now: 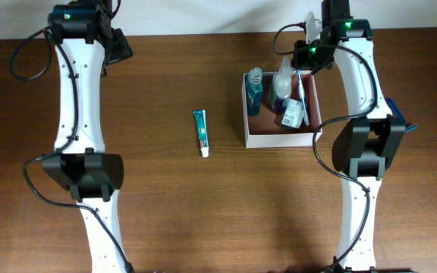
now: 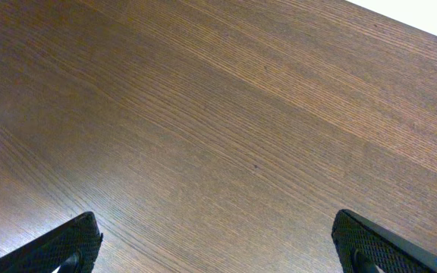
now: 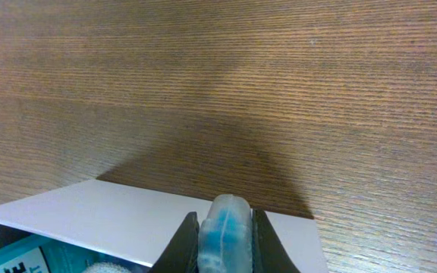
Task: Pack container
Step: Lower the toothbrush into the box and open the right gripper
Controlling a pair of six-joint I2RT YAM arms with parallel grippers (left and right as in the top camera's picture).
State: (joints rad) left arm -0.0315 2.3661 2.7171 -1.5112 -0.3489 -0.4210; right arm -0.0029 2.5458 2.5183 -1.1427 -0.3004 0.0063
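Observation:
The container (image 1: 246,114) is a square white-walled box with a reddish-brown inside, right of the table's middle. Several toiletries stand in it: a teal bottle (image 1: 255,89), a clear bottle (image 1: 283,74) and a green-white packet (image 1: 294,114). My right gripper (image 1: 312,53) hovers over the box's far edge, shut on a translucent blue-white toothbrush (image 1: 300,82) that slants down into the box. The right wrist view shows the toothbrush (image 3: 224,224) pinched in the right gripper (image 3: 224,241), above the white container wall (image 3: 120,218). My left gripper (image 1: 116,42) is open at the far left, over bare wood (image 2: 218,246).
A teal-and-white toothpaste tube (image 1: 200,130) lies on the wooden table left of the box. The arm bases stand at the near edge on both sides.

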